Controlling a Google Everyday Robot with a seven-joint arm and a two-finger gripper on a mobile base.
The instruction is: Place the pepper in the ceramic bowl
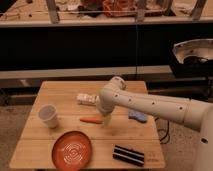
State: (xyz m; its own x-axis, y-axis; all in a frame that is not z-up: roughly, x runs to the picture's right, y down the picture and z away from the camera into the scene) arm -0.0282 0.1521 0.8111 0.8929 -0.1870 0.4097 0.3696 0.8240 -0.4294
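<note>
The claw (106, 119) is hanging just beside the pepper (91, 120) on the counter (60, 93) (how open, I cannot tell).

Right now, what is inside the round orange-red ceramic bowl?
Nothing but its white ring pattern; no part of the round orange-red ceramic bowl is covered. The slim orange pepper lies outside it on the wooden table, with the pincer just beside it.

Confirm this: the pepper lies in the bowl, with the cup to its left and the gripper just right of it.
Wrong: the camera view shows the pepper on the table, behind the bowl. The cup is to its left and the gripper just right of it.
</note>
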